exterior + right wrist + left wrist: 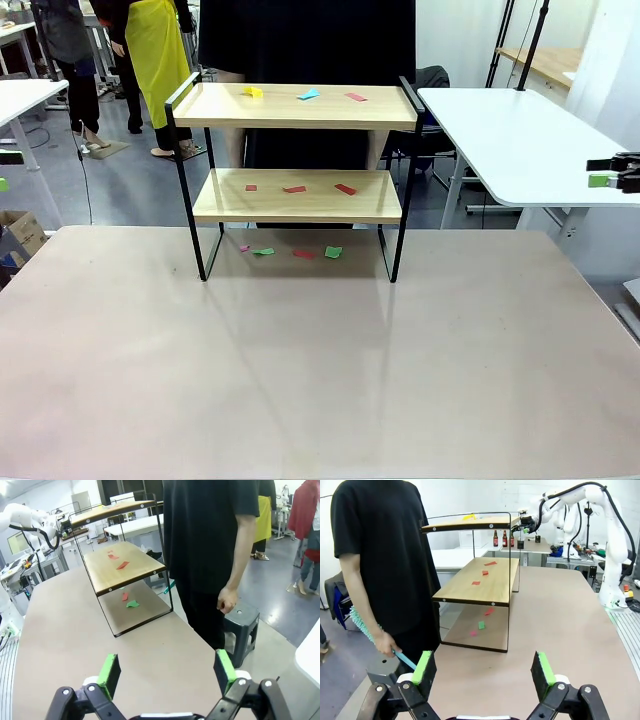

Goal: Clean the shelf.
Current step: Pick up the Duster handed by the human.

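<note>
Evidently unstarted: coloured paper scraps [294,188] still litter the 2-tier wooden black-framed shelf [300,212], well ahead of the wide-open, empty left hand [484,667] and right hand [167,667].

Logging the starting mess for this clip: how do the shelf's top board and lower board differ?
The top board carries a yellow scrap, a blue scrap and a red scrap; the lower board carries only red scraps. The top board has a raised black rail at each end; the lower board shows none. Both are light wood with three scraps each.
</note>
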### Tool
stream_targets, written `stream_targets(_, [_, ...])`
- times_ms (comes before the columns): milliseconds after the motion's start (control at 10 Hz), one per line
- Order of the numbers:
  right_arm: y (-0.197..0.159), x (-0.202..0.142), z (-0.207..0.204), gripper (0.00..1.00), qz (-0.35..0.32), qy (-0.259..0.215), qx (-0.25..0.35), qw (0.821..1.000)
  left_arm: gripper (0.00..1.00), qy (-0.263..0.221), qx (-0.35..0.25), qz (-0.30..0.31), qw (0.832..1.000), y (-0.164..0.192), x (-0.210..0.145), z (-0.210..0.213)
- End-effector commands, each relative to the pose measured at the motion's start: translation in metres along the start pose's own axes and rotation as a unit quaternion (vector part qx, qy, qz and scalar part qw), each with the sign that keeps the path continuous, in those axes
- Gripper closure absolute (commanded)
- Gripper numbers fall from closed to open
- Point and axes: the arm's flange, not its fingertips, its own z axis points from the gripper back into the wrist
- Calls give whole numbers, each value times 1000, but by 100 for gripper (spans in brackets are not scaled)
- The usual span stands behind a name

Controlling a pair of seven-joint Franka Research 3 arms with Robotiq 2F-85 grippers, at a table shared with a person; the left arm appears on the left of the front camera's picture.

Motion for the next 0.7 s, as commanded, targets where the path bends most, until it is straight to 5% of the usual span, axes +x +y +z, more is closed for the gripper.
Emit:
stream_targets(0, [-8,3,1,0,0,-20,0,1000,0,-11,-13,-12,1000,4,-3,-1])
stream_targets(600, [-7,-8,1,0,-8,-2,-4,1000,0,-1,-8,2,1000,4,-9,-5])
